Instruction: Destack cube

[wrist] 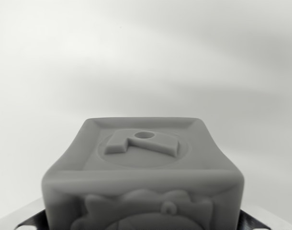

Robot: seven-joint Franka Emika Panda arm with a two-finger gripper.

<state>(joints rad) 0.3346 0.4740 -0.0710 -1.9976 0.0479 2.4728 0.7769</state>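
Showing wrist view, greyscale: cube (143,177) fills lower centre of frame, seen from above and slightly in front. Top face is tilted away from camera w/ a raised rim around a shallow round recess; inside the recess sits a raised angular relief shape (142,142) w/ a small round hole near its far edge. Front face, cut off by bottom edge of frame, carries a scalloped relief w/ a small ring, only partly visible. Cube approx. equal-sided, so no clear long axis; edges run square to the view, front face toward camera, top face up. Dark metal parts (31,218) show at lower left and lower right, just beside the cube's flanks; prob. gripper hardware, but fingertips not visible, so cannot tell whether gripper is wide, narrow or clamped on cube. Background (146,57) is plain pale, blurred; the cube's support cannot be seen.
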